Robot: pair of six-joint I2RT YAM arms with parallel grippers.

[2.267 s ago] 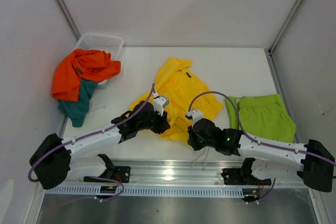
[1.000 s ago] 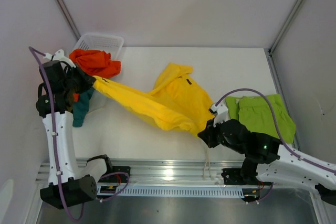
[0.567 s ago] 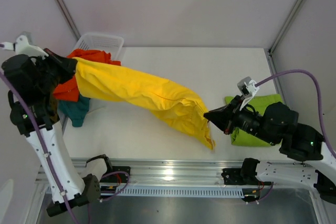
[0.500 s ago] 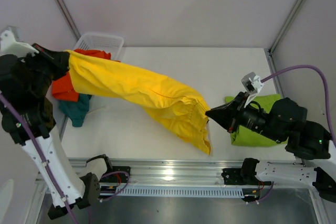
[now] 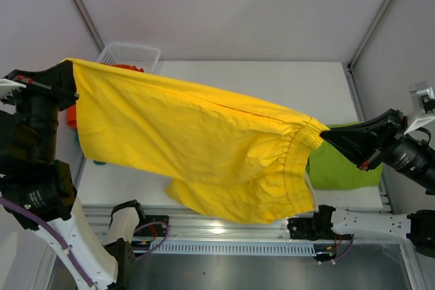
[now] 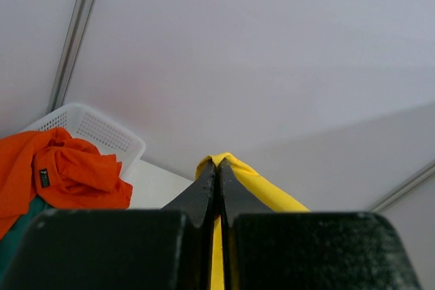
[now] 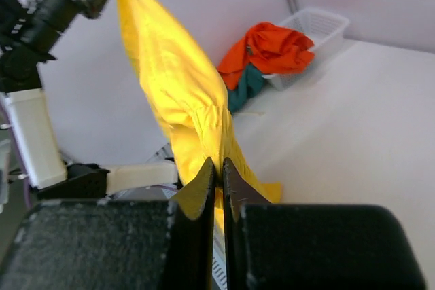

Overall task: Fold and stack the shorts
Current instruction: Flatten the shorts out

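Yellow shorts [image 5: 204, 147] are held in the air, spread wide between both arms. Left hand [image 5: 68, 66] is clamped together on one far corner, up high at the left near the basket [image 5: 129, 52]. Right hand [image 5: 325, 137] is pinched shut on the gathered elastic waistband at the right. No gap shows between the fingers in either wrist view, only a fold of yellow.

Long axis runs left to right, from hand to hand, with the top edge taut. The rest hangs as a sheet and sags toward the near edge of the worktop [image 5: 272, 83]. The right hand is nearer the near edge; each holds one end.

Lime green shorts [image 5: 346, 171] lie flat on the worktop just beside and under the right hand. Orange shorts [image 7: 272, 45] and teal shorts [image 7: 245, 83] are heaped by the basket, far left.

Judgement: the cloth needs lowering away from the arms onto bare worktop between the two piles, hanging hem touching down first. Watch that the sag does not catch on the near rail.
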